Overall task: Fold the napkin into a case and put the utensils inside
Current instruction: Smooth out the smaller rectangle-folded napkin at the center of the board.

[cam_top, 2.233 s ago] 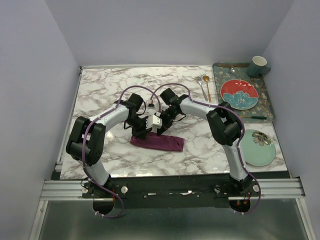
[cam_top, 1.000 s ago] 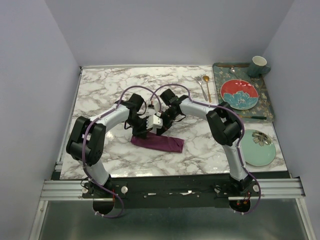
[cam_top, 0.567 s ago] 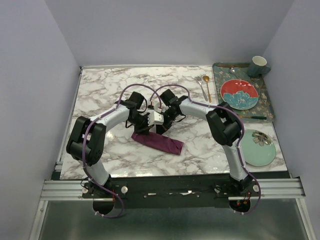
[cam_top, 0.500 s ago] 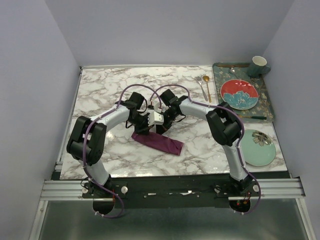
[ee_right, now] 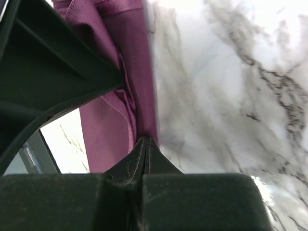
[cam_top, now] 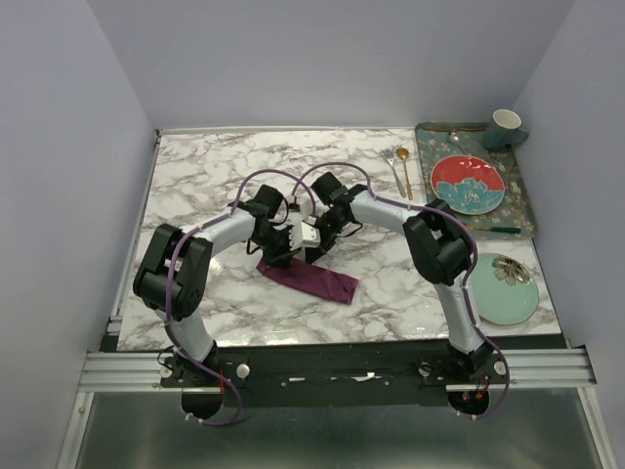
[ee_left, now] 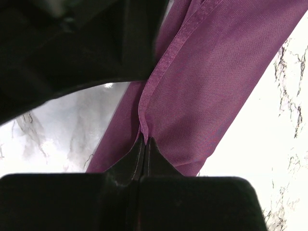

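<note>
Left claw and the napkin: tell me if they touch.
Touching. The left wrist view shows the left claw shut on a raised fold of the napkin, cloth pinched between its tips.

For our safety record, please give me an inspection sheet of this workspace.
Surface: marble table, grey veins.
Job's things: napkin folded into a narrow strip, mid-table; fork and spoon lie beside the tray, not in the napkin.
Clutter: tray with red plate and cup; green plate nearer.
Grippers: left pincer and right pincer both shut on one napkin end.
Cables: purple cables loop over both arms.
Surroundings: plain walls; metal rail in front.
</note>
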`<state>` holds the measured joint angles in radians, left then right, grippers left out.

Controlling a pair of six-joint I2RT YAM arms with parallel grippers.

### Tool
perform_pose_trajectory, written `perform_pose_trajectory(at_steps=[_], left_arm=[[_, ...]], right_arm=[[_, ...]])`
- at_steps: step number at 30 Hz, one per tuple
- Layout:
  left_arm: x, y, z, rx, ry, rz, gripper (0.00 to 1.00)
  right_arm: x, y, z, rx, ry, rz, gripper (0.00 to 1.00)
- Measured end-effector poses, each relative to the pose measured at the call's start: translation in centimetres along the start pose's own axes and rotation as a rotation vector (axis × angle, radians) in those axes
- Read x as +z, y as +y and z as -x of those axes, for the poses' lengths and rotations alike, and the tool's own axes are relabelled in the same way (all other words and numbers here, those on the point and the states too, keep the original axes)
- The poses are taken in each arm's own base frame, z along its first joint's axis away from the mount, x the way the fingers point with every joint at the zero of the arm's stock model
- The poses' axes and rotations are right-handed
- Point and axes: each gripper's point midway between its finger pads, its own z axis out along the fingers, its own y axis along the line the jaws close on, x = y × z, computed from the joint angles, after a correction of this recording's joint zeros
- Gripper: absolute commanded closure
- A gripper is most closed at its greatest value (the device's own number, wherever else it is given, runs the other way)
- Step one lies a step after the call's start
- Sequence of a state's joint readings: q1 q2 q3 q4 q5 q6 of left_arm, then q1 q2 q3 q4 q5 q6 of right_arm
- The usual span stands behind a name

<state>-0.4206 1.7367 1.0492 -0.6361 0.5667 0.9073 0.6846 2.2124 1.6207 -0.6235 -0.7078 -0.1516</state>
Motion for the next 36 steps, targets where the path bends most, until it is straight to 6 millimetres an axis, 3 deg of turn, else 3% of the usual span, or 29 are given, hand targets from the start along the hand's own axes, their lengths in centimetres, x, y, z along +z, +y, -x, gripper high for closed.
perform_pose_trajectory(at_steps=[6,8,14,17,21,26,30,36], left_arm=[[0.0,0.0,-0.1,-0.001,0.005,0.001,1.0],[0.1,0.0,-0.1,-0.01,0.005,0.001,1.0],[0.2,0.1,0.0,-0.087,0.01,-0.001,1.0],[0.3,0.2,0.2,-0.144,0.009,-0.001,1.0],[0.4,0.4,0.3,-0.235,0.01,0.001,1.0],[0.6,0.6,0.7,-0.377,0.023,-0.01,1.0],[0.7,0.6,0.9,-0.478,0.033,-0.016,1.0],[0.9,0.4,1.0,-0.579,0.037,-0.019,1.0]], right_arm=[[-1.7,-1.7,1.1,0.037,-0.033,-0.054,0.88],[-3.2,-3.1,1.3,0.068,-0.055,-0.094,0.88],[-11.5,-6.0,1.8,0.128,-0.17,-0.249,0.88],[-15.5,-5.6,0.9,0.113,-0.212,-0.325,0.88],[-18.0,-3.4,-0.8,0.038,-0.215,-0.378,0.88],[-18.8,-1.7,-4.0,-0.029,-0.156,-0.411,0.88],[-18.1,-1.2,-5.2,-0.093,-0.085,-0.428,0.89],[-12.9,2.6,-6.5,-0.289,0.052,-0.393,0.89]])
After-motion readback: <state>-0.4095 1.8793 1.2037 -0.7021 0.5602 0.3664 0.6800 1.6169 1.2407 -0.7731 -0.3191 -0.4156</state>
